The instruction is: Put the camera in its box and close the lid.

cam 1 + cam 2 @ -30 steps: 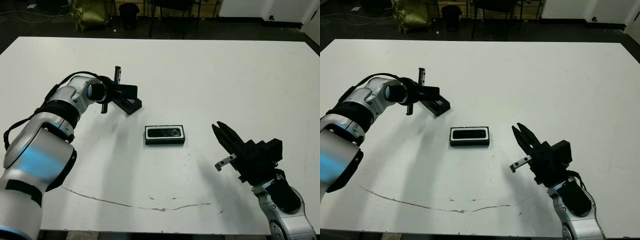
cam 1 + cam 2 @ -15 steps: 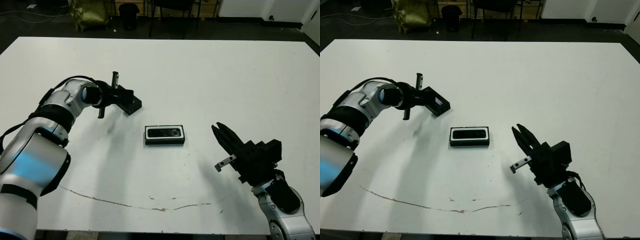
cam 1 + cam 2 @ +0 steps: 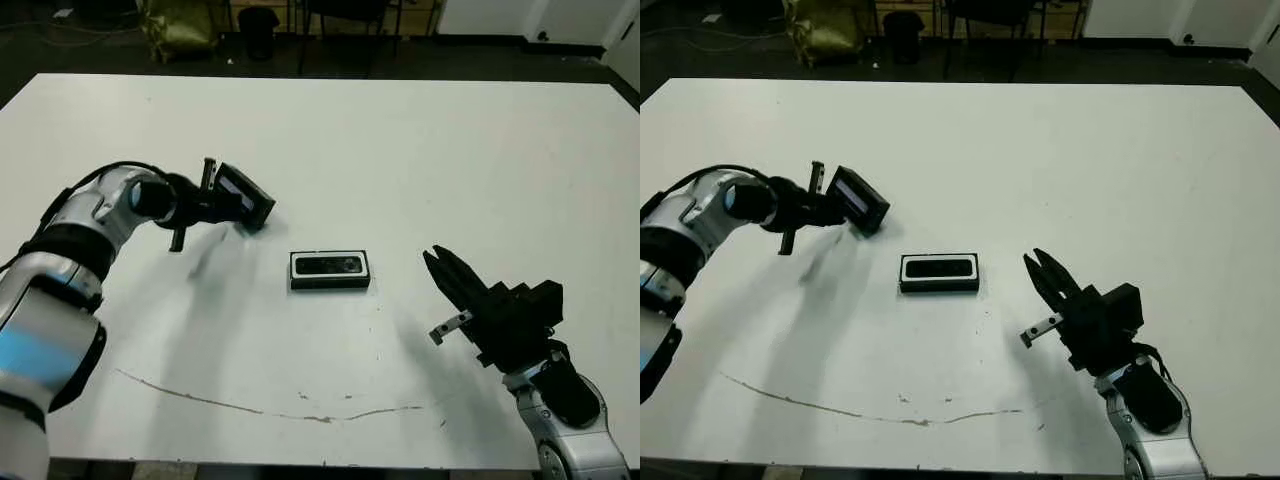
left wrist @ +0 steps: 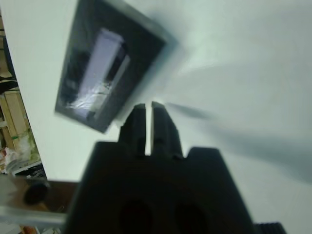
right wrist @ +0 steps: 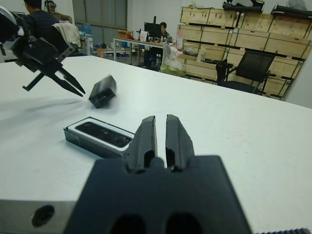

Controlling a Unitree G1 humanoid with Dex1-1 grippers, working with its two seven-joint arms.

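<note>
camera (image 3: 330, 265) lies in the box (image 3: 330, 284); lid (image 3: 243, 196) tilted beside left gripper (image 3: 212, 203).

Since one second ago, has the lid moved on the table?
Yes. The lid has tipped up on one edge and shifted slightly toward the robot's left, away from the box, which kept its place. The left pincer is beside it.

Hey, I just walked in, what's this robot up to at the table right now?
It is packing a camera into its box. The camera already lies in the open box near the middle of the white table. The left gripper is shut beside the lid, which is tilted up on one edge, not lying flat; the gripper is not holding it. The right gripper waits shut to the box's right, touching nothing. The lid is not on the box yet.
</note>
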